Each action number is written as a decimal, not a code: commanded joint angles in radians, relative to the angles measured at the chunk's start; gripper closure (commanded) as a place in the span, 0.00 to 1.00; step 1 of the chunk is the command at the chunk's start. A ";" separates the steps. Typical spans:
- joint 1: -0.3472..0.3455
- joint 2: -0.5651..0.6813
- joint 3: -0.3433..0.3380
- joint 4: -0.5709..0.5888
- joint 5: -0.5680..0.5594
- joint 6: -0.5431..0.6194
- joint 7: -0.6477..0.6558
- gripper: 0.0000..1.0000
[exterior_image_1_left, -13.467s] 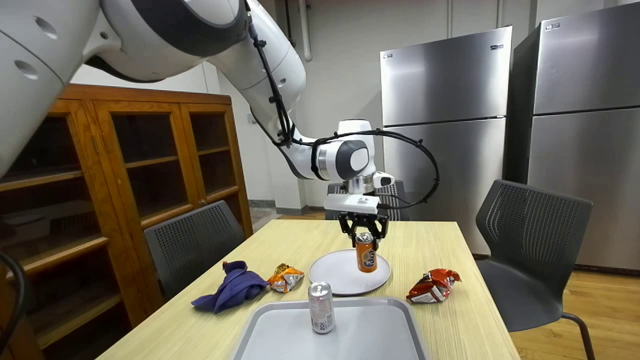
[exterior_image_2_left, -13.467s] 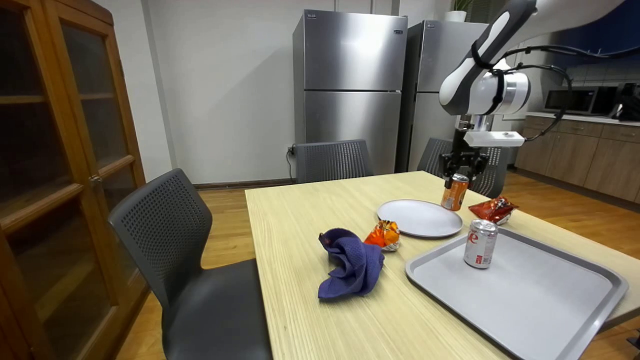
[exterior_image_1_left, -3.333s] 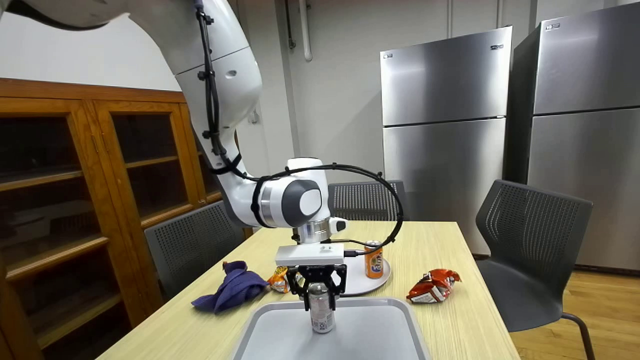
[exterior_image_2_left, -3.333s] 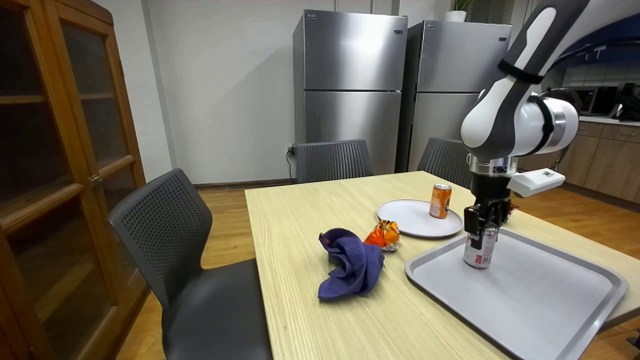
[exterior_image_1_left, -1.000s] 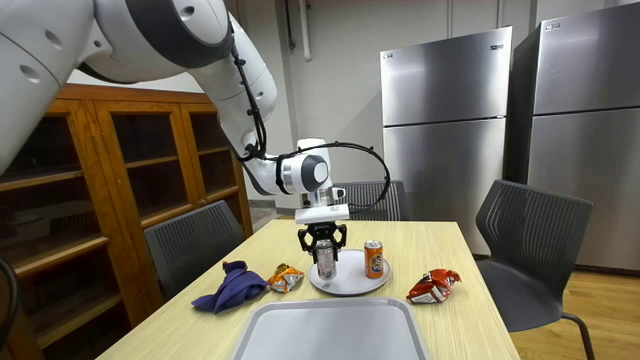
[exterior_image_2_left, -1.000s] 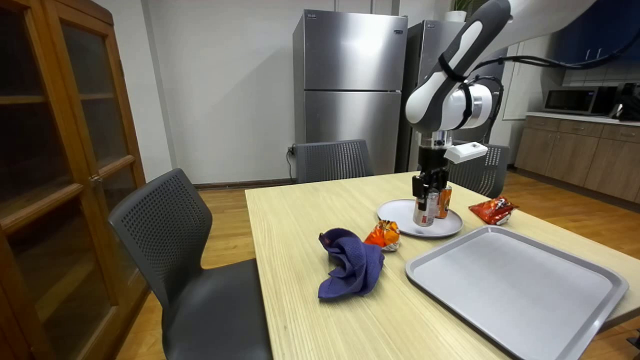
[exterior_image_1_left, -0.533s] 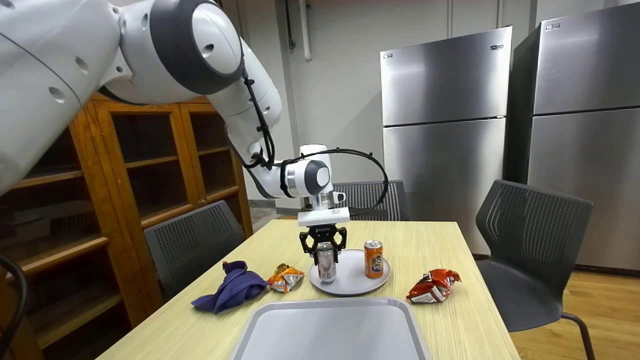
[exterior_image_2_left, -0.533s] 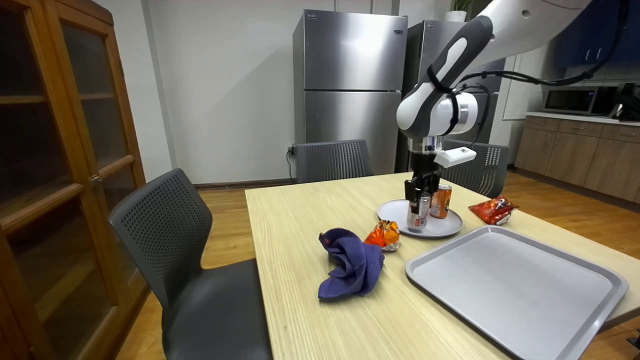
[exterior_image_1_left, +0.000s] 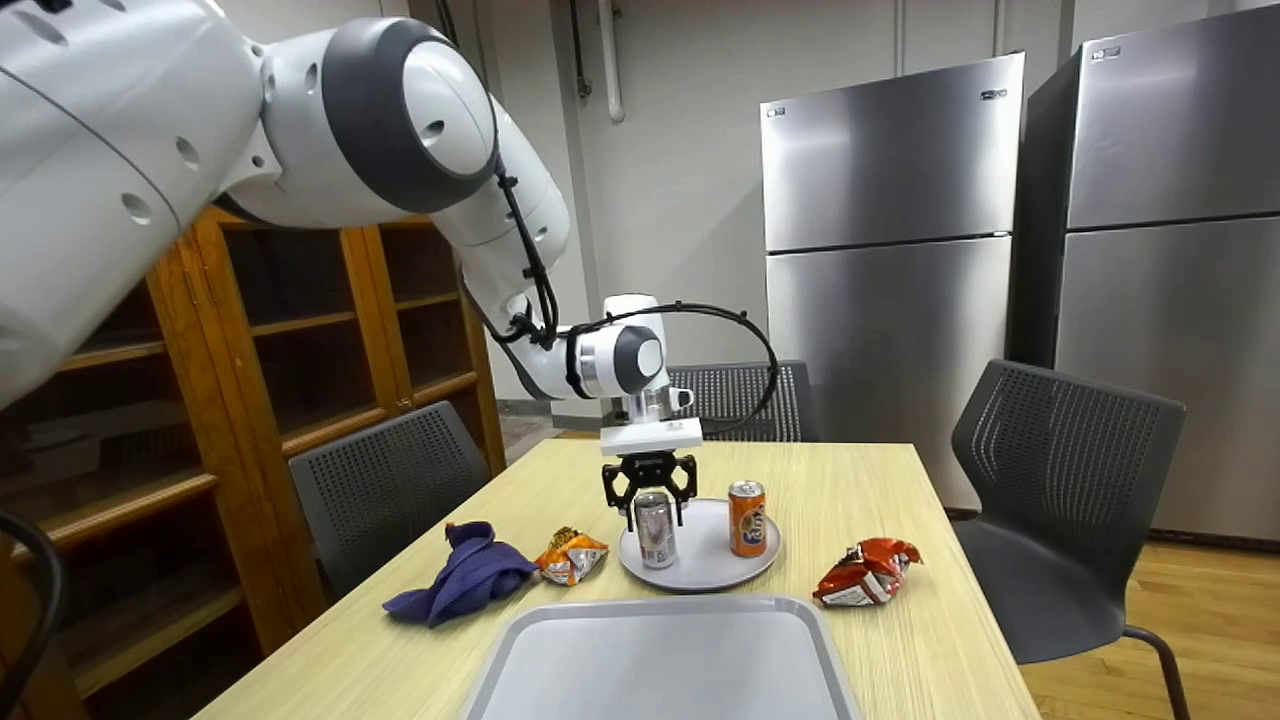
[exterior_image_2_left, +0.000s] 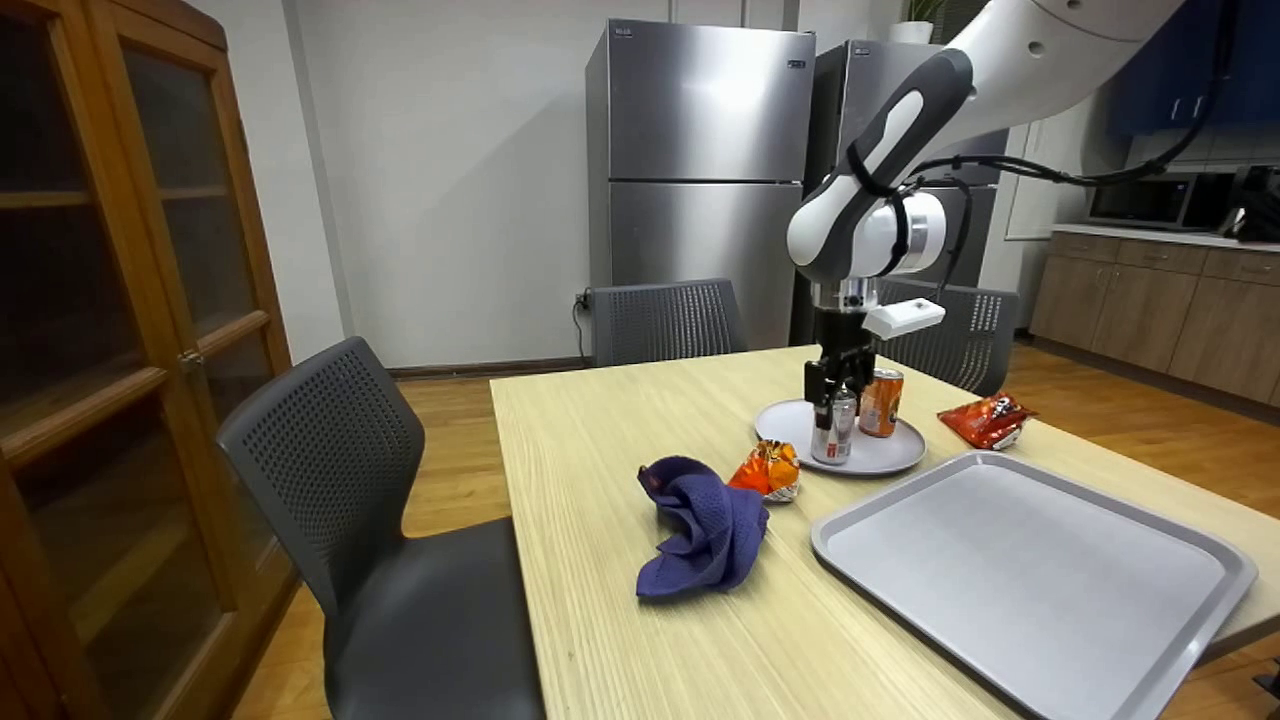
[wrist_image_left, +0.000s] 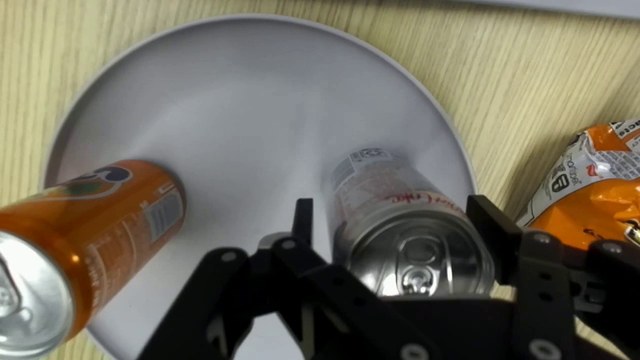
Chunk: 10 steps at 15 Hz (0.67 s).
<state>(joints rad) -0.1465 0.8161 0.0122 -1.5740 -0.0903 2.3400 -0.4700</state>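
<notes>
While the tool (exterior_image_1_left: 656, 522) is spread around the Diet Coke can (wrist_image_left: 400, 220), a gap showing on one side, that can stands on the plate (wrist_image_left: 260, 100) near the Fanta can (wrist_image_left: 105, 235); a tray (exterior_image_2_left: 1030, 560) and orange bag (exterior_image_1_left: 571, 557) lie nearby on the table (exterior_image_2_left: 600, 425).

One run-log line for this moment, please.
gripper: open around silver can | silver can: upright on plate | orange can: upright, same plate, apart from silver can

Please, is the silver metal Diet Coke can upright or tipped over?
Upright: the can stands on the round grey plate, its lid facing up inside the open black gripper.
</notes>
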 joint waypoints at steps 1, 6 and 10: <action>-0.019 -0.052 0.020 -0.017 -0.014 -0.028 -0.044 0.00; -0.050 -0.148 0.049 -0.093 0.010 -0.016 -0.116 0.00; -0.079 -0.242 0.072 -0.186 0.047 -0.017 -0.175 0.00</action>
<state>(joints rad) -0.1917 0.6795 0.0538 -1.6508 -0.0726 2.3389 -0.5885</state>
